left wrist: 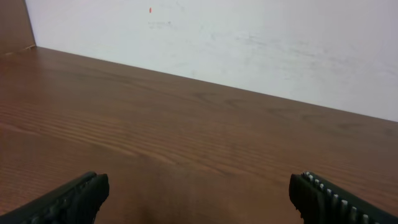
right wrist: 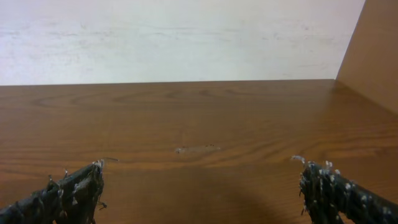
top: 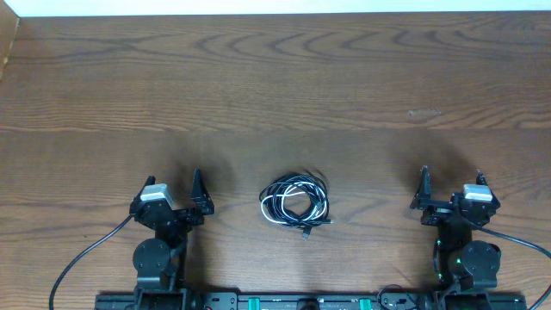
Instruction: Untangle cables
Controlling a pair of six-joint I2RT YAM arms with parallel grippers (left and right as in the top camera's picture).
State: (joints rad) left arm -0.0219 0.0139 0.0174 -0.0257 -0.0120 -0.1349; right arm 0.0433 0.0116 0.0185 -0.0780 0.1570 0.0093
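Observation:
The cables lie in one small tangled coil of black and white cords on the wooden table, near its front middle, with a plug end sticking out at the lower right. My left gripper rests to the left of the coil, open and holding nothing. My right gripper rests to the right of it, also open and holding nothing. Both are well apart from the coil. In the left wrist view the left gripper frames bare wood only. The right gripper in its own view does the same, and the cables are out of both wrist views.
A pale wall runs along the table's far edge. Wooden side panels stand at the table's left and right ends. A faint pale scuff marks the wood at the right. Thick black arm wires trail by the bases.

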